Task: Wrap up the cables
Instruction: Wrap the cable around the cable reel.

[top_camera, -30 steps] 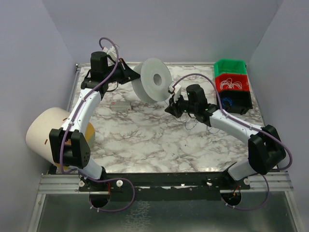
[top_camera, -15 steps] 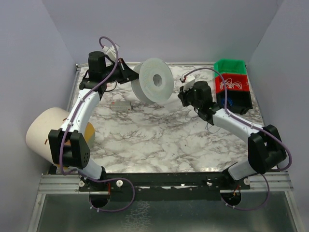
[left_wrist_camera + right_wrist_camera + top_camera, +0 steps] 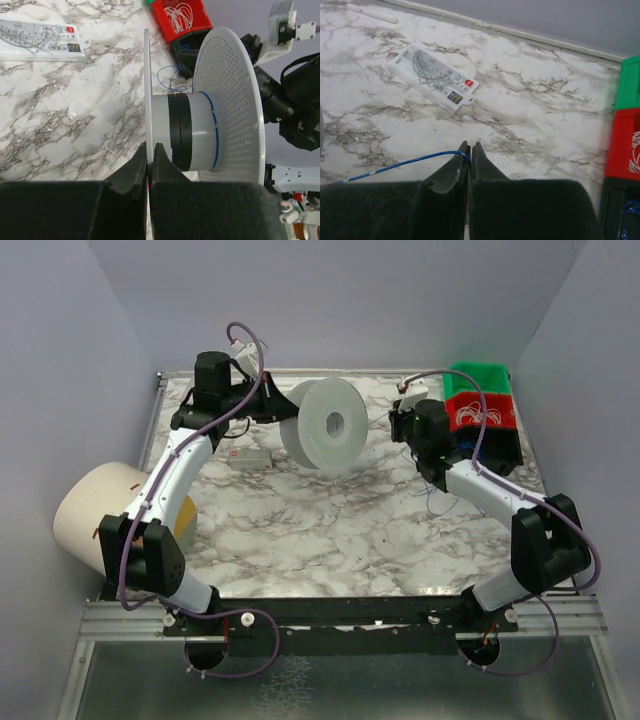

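A white spool (image 3: 328,425) is held up in the air over the back middle of the marble table (image 3: 300,520). My left gripper (image 3: 151,147) is shut on its thin flange (image 3: 148,90); from above it (image 3: 283,405) sits at the spool's left side. A thin blue cable (image 3: 216,125) circles the grey hub beside a black band and loops loosely on the table behind (image 3: 172,82). My right gripper (image 3: 470,147) is shut on the blue cable (image 3: 395,164), which runs off to the left. From above, the right gripper (image 3: 405,425) is right of the spool, near the bins.
Stacked green (image 3: 477,377), red (image 3: 480,412) and dark (image 3: 495,450) bins stand at the back right; the red one holds white wire. A packaged protractor (image 3: 250,458) lies behind the spool. A large cardboard roll (image 3: 95,510) sits at the table's left edge.
My right gripper has swung from in front of the spool to the back right, toward the bins, still holding the cable. The left gripper and spool have shifted slightly right.
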`<state>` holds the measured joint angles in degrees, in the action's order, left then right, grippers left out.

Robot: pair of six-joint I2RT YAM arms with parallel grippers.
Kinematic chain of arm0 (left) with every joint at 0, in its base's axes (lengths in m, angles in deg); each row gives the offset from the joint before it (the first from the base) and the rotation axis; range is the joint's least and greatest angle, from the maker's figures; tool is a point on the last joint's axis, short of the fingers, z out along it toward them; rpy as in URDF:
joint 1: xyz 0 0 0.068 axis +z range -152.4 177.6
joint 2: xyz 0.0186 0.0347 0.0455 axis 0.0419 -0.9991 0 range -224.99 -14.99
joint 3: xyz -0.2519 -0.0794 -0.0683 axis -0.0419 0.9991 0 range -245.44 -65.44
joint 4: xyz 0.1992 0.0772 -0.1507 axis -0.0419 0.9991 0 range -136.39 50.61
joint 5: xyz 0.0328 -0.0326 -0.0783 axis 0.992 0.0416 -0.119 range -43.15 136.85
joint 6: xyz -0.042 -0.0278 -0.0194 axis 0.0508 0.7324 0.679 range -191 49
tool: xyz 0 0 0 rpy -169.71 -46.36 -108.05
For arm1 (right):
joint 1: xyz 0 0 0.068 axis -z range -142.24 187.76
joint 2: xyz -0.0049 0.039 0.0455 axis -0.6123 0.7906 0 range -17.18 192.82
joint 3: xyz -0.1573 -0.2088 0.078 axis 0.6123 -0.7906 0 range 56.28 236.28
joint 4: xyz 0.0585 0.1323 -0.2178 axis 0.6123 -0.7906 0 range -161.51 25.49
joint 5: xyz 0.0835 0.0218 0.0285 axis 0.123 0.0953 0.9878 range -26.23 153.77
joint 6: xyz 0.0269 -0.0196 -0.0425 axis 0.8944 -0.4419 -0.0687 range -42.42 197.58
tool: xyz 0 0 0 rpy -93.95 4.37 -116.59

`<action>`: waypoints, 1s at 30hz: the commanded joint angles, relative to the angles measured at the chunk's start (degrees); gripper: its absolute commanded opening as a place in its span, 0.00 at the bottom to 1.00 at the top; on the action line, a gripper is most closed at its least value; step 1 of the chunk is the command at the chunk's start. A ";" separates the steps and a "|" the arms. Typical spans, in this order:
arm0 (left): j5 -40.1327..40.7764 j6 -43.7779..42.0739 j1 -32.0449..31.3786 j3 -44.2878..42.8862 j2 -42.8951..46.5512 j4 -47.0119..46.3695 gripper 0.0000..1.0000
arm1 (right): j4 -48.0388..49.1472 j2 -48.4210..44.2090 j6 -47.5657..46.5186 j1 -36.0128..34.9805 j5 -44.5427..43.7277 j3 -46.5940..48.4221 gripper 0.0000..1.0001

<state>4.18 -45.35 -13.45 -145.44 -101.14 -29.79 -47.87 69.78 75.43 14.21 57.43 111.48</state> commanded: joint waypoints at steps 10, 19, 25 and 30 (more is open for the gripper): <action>-1.55 -11.50 -4.02 -0.56 2.10 9.34 0.00 | 3.04 4.11 3.15 5.42 -11.14 7.33 0.01; 12.11 -17.14 -8.18 -2.09 2.57 13.03 0.00 | -7.29 -1.67 5.04 6.60 23.40 11.15 0.01; 21.92 -19.68 -10.88 -3.53 2.46 13.80 0.00 | -10.18 -4.68 8.69 6.62 30.35 11.47 0.01; 29.70 -20.76 -11.80 -4.38 2.82 13.81 0.00 | -17.44 -5.04 7.85 6.59 36.92 14.28 0.01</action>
<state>24.90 -64.45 -24.64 -146.67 -100.83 -14.84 -57.68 65.71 82.75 20.83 85.71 122.86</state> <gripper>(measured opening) 0.019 0.008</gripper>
